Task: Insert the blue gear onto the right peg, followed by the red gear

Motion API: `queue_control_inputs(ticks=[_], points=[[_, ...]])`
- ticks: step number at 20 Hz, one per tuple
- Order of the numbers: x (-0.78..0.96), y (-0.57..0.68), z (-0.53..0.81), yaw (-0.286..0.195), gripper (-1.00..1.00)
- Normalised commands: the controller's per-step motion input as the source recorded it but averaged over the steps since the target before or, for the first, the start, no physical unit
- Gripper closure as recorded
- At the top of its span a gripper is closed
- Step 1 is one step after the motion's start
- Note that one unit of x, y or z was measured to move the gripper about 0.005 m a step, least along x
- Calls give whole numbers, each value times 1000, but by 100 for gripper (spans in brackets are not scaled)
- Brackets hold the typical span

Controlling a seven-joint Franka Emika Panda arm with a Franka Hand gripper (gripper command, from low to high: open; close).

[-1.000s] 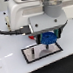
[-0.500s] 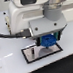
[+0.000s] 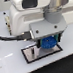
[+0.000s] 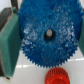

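While tool point(image 3: 47, 42) grips blue gear point(image 4: 49, 34), red gear point(image 4: 56, 78) wrist-view only.

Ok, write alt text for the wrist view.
A large blue gear with a dark centre hole fills the frame, held between the tool's green fingers. Below it, part of a red gear shows on a white surface.
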Motion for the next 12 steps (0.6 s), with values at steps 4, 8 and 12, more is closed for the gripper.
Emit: queue_control_inputs(ticks=[4,8,12], points=[[156,-45,63,0,100],[225,-110,-245,0,100],[192,-80,-72,0,100]])
